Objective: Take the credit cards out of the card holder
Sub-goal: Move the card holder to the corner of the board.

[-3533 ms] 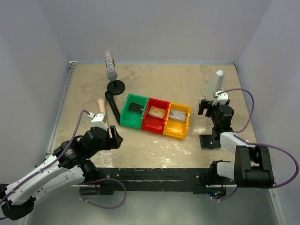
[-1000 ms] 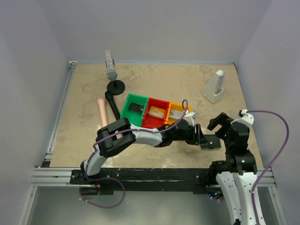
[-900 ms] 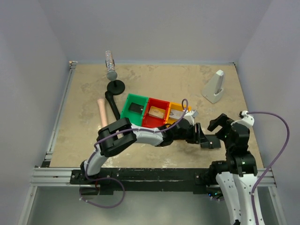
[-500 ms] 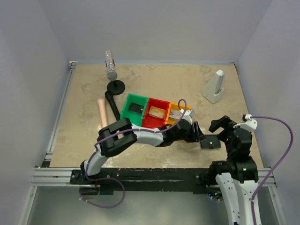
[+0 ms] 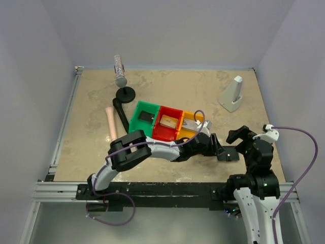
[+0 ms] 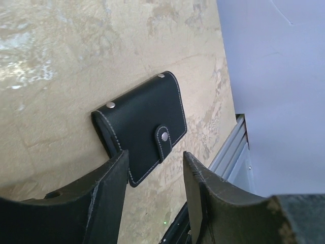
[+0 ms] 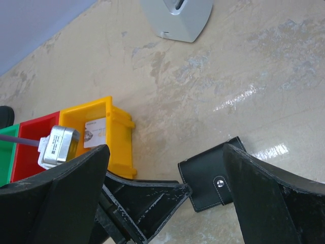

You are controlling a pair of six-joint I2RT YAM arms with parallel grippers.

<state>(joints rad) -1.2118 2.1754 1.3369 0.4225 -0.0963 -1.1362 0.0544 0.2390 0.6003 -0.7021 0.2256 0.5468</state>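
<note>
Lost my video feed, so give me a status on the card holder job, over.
Left gripper open, straddling card holder's end. Right gripper wide open, above. Card holder flat on table, snap fastened. Nothing on it.

I see my two arms are built the same way. The left arm [image 5: 162, 148] has white tube parts and fat black joints. The right arm [image 5: 258, 160] is white and black too. A thin purple cable [image 5: 196, 113] runs along the left one, and another purple cable [image 5: 315, 155] makes a big curl by the right one. Both arms are fixed to a black metal bar [image 5: 167, 192]. A small shiny silver box [image 7: 60, 144] sits on the left wrist. The left jaws and the right jaws are black, thick and rough, with pale worn edges.
</note>
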